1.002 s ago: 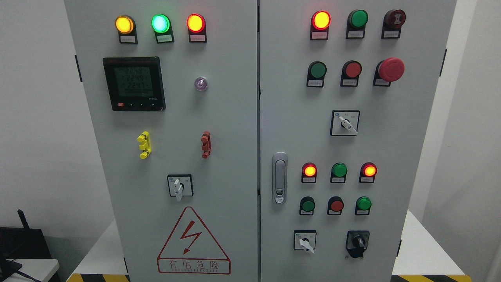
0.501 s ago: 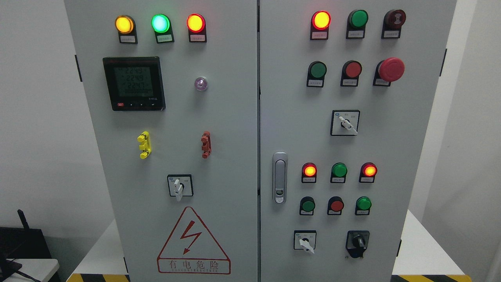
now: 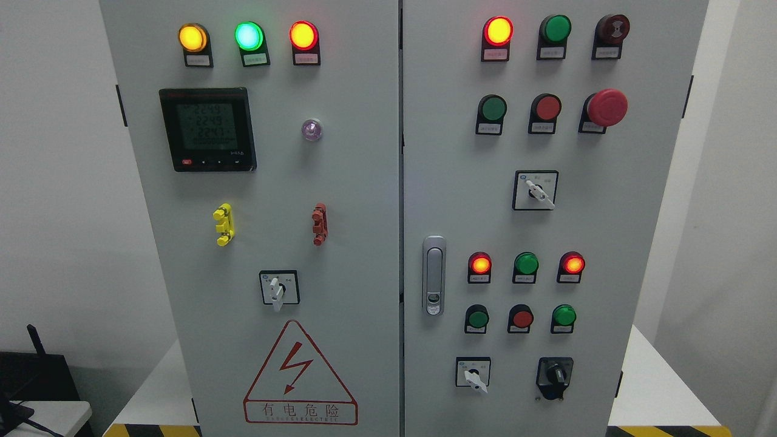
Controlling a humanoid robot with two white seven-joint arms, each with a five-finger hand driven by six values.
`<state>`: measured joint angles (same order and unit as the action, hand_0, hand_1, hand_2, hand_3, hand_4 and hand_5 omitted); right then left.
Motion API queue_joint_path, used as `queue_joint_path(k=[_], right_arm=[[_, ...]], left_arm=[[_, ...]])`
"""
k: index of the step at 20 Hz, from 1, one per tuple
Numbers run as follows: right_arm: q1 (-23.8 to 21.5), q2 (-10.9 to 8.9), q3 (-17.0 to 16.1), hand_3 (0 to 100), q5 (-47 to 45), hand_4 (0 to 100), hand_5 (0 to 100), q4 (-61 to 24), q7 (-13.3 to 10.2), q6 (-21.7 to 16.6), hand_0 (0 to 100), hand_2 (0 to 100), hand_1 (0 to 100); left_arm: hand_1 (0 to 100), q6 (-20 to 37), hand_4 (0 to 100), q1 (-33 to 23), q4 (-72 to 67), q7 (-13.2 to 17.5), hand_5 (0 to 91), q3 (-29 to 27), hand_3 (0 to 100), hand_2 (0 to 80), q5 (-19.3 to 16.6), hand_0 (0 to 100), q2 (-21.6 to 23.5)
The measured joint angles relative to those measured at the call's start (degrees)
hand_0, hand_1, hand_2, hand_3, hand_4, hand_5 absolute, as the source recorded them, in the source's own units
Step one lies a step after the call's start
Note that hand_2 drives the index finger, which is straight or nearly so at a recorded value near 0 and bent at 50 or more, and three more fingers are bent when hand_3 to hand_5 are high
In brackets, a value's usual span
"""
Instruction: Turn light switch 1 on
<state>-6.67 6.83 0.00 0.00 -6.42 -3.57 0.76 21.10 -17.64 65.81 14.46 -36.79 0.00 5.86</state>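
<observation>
Neither of our hands shows in the head view, so we cannot tell how their fingers stand.

Nearest, at the bottom edge, we see a yellow-and-black hazard stripe [image 3: 661, 431] and the white table [image 3: 652, 388] that carries the grey control cabinet [image 3: 358, 182]. At the lower left sits a dark device with an antenna [image 3: 33, 370].

On the cabinet's left door, low down, is a red warning triangle [image 3: 300, 375] with a lightning bolt. Above it sits a white-handled selector switch [image 3: 278, 289], handle pointing down. Higher up are a yellow clip [image 3: 223, 224] and a red clip [image 3: 319, 224], then a digital meter [image 3: 207, 129] with a lit display, a small clear lamp [image 3: 312, 129] beside it, and three lit lamps along the top: yellow, green, red.

On the right door, the lowest row holds a white selector switch [image 3: 473, 373] and a black rotary switch [image 3: 554, 376]. We cannot tell which control is light switch 1; the labels are too small to read. Above come three push buttons, then three lamps, the outer two glowing red. A silver door latch [image 3: 433, 276] stands at the door's left edge. Further up are another white selector switch [image 3: 535, 190], a red mushroom stop button [image 3: 606, 108], and a lit red lamp [image 3: 498, 31] at the top.
</observation>
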Motion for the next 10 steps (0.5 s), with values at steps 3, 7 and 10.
queue_joint_path(k=[3,7,10], right_arm=[[0.00,0.01,0.00,0,0.00,0,0,0.00,0.00,0.00,12,0,39],[0.00,0.01,0.00,0,0.00,0,0,0.00,0.00,0.00,12,0,39],[0.00,0.01,0.00,0,0.00,0,0,0.00,0.00,0.00,12,0,39]], left_arm=[[0,0.00,34,0.26,6.64,1.06,19.0,-1.19,31,0.0,0.00,57,-0.08],[0,0.00,42,1.55,14.55,1.81,23.6,-2.06,37,2.9,0.00,55,-0.11],[0,0.01,59,2.83,19.35,1.98,36.7,-2.19,47,16.2,0.00,46,-0.09]])
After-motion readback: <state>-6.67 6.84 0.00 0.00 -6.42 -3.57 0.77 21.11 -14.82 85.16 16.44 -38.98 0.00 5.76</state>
